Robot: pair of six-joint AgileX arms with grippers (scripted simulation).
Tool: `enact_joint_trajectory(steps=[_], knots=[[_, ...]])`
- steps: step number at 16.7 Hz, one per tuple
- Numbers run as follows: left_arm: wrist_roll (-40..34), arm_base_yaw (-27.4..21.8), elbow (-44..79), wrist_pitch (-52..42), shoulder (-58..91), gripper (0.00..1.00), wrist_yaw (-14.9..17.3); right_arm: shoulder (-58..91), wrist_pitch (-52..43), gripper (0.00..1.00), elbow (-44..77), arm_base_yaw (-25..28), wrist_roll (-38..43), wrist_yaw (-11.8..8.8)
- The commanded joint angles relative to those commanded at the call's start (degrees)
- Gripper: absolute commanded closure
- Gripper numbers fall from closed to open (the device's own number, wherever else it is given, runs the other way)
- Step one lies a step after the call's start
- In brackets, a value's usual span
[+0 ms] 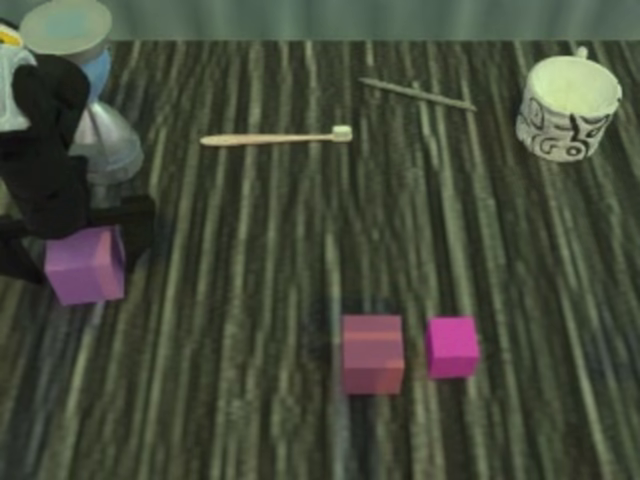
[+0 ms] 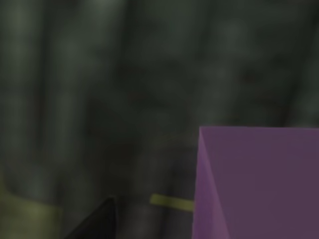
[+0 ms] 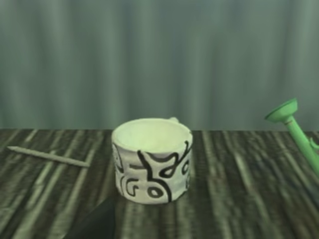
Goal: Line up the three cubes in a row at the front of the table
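The left hand is seen low over the left side of the counter, directly above the large lilac-pink cube, whose upper part is partly covered by the dark fingers. In the left wrist view the lilac-pink cube fills the near corner and one dark fingertip is seen apart from its face, but whether the hand is clenched on the cube or released cannot be told. The mid-sized rose-pink cube and the smaller magenta cube are found at the front of the counter, right of centre, just beside each other with a narrow gap between them and roughly in line. The lilac-pink cube lies well apart from them, farther back and to the left, so the row is judged to be two-thirds laid, with this last cube to be brought to the left of the rose-pink one. The cube is judged to be stiff and light, with matte faces that should not slip; it is best taken by two opposite flat side faces, squarely and near mid-height, since a hold across an edge could let it twist. The right hand is not seen from above; its wrist view shows a patterned white mug, which stands at the back right. A wooden toothbrush and a thin stick lie at the back.
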Motion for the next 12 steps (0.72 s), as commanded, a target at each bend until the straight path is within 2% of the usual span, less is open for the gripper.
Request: enact_joint_trajectory(steps=[12], knots=[[0.00, 0.00, 0.00, 0.00, 0.00, 0.90, 0.00, 0.00, 0.00, 0.00, 0.00, 0.00, 0.00, 0.00]])
